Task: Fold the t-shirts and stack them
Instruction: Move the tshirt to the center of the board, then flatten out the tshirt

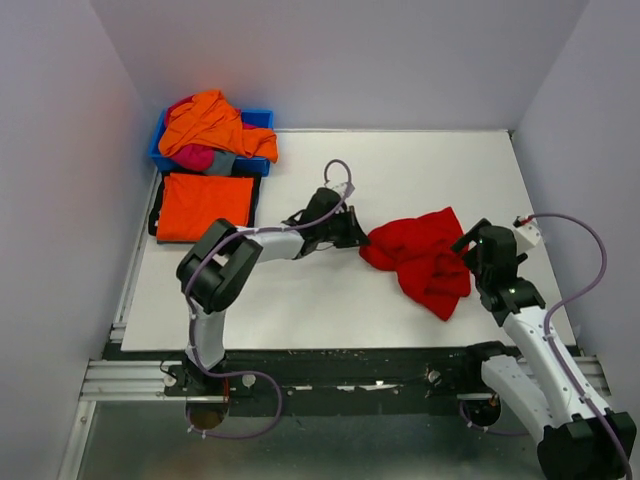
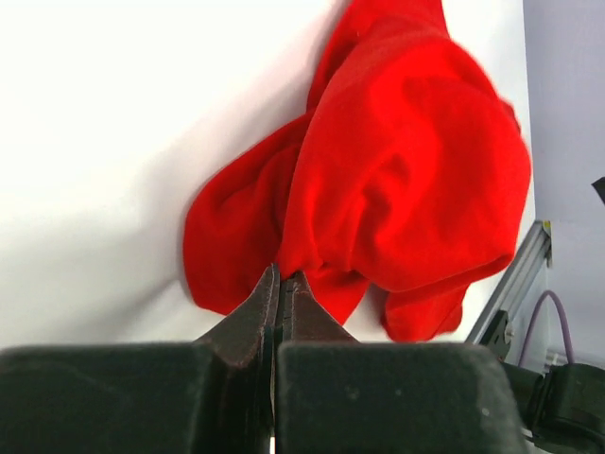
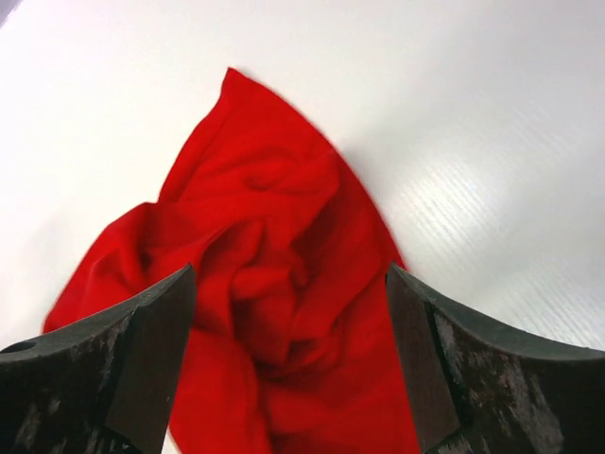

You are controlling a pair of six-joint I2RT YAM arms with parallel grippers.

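A bright red t-shirt (image 1: 425, 262) lies crumpled on the white table, right of centre. My left gripper (image 1: 358, 237) is at the shirt's left edge. In the left wrist view its jaws (image 2: 282, 279) are shut, pinching a fold of the red cloth (image 2: 406, 170) at their tips. My right gripper (image 1: 468, 248) hovers at the shirt's right side. It stands open (image 3: 288, 331), with bunched red cloth (image 3: 274, 246) below and between its fingers, none of it gripped. An orange t-shirt (image 1: 203, 205) lies folded flat at the back left.
A blue bin (image 1: 262, 118) in the back left corner holds a heaped orange shirt (image 1: 210, 120), a magenta one (image 1: 192, 157) and a grey one (image 1: 222, 163). Grey walls close in the left, back and right. A metal rail (image 1: 130, 375) runs along the near edge.
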